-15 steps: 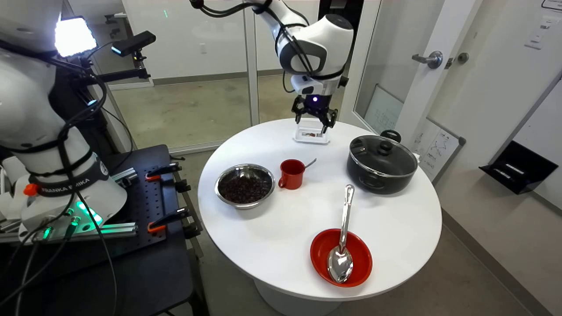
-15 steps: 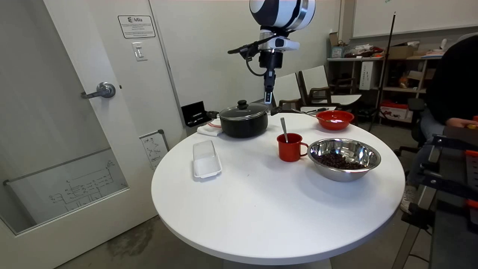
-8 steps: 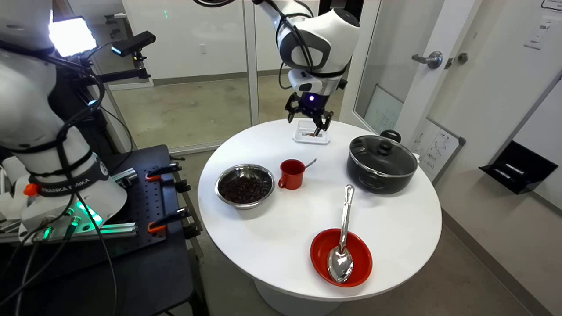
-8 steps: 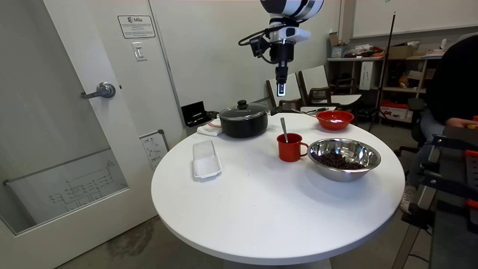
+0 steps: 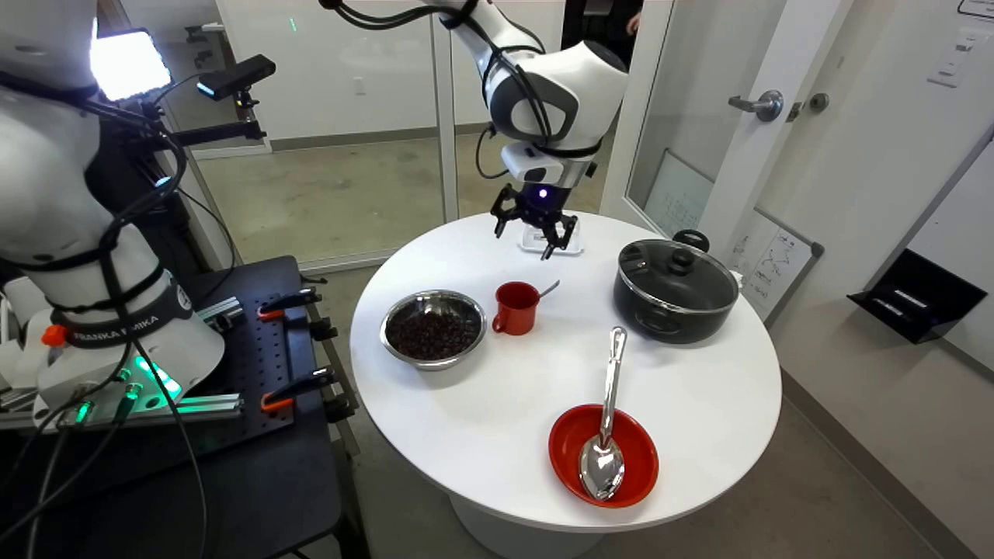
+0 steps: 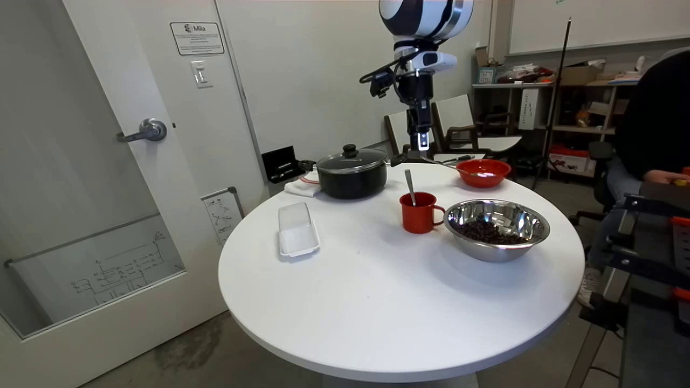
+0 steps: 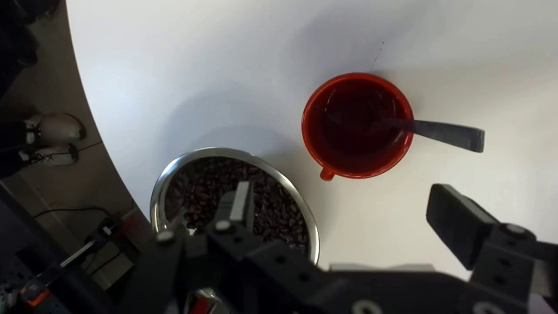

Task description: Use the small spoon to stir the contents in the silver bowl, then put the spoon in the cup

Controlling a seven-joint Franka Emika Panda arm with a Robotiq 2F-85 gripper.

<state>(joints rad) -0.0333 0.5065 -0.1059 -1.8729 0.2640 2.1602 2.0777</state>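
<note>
The white arm (image 5: 582, 85) is bent downward, its hand (image 5: 523, 245) hanging with fingers (image 7: 460, 222) spread wide.

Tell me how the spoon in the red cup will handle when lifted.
The small spoon is probably stiff: what shows looks straight and metallic. Smooth and slim, it may slip. Leaning in the red cup, it could swivel when pinched.

2 spoons (image 7: 447, 133) (image 5: 602, 470), 1 cup (image 6: 416, 218), 2 bowls (image 6: 480, 252) (image 5: 641, 452), 1 pot (image 6: 353, 186), 1 white container (image 6: 298, 242).
</note>
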